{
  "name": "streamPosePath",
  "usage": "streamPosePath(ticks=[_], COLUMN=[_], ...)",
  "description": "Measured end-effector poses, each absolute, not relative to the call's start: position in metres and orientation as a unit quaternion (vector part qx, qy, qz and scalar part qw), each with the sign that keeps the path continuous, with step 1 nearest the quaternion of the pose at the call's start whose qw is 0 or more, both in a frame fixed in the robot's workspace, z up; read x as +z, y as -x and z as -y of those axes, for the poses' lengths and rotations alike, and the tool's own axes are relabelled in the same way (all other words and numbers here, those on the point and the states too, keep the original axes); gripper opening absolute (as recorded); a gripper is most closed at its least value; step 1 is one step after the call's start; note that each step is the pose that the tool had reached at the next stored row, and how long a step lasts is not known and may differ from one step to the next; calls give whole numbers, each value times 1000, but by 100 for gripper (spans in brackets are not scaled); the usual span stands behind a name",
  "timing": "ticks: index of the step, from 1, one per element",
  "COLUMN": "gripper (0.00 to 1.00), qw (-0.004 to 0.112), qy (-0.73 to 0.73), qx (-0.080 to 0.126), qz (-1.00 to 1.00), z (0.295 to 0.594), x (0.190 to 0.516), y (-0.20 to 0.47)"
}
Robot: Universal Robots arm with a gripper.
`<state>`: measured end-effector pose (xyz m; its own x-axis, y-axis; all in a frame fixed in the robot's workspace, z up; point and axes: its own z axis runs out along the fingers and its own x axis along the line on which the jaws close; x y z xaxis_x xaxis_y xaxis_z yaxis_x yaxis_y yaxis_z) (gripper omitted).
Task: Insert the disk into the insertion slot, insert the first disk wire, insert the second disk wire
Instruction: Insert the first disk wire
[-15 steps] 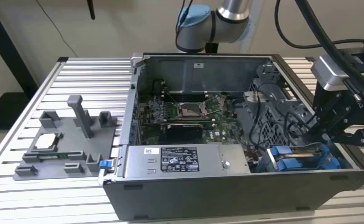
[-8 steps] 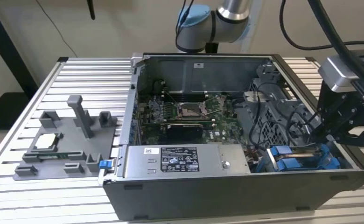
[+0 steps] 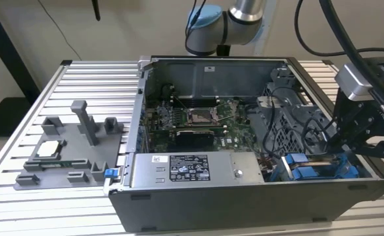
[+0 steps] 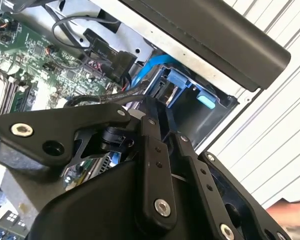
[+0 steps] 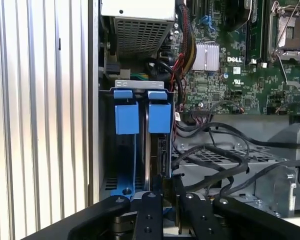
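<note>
Gripper (image 5: 168,189), in the first wrist view, seems narrow, closed at the end of the disk's slot (image 5: 106,150); black cables (image 5: 235,150) crowd beside. Second wrist view: its body hides part of the motherboard (image 4: 35,55). Exterior view: it hangs over the case (image 3: 244,206) corner.

Black-and-white label (image 3: 188,168) on the silver metal box (image 3: 241,162); its print is unreadable. White lettering (image 5: 234,59) marks the green circuit board (image 5: 215,95).

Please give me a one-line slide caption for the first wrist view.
The gripper at the blue-railed insertion slot of an open computer case, beside black cables and motherboard.
</note>
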<state>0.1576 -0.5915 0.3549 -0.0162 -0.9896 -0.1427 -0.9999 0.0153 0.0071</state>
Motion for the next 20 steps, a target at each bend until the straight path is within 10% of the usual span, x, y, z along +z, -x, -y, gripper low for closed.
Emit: streamPosePath(ticks=[20], gripper=[0], qw=[49], qy=[692], qx=[51], qz=[-719], z=[588], x=[339], y=[-155])
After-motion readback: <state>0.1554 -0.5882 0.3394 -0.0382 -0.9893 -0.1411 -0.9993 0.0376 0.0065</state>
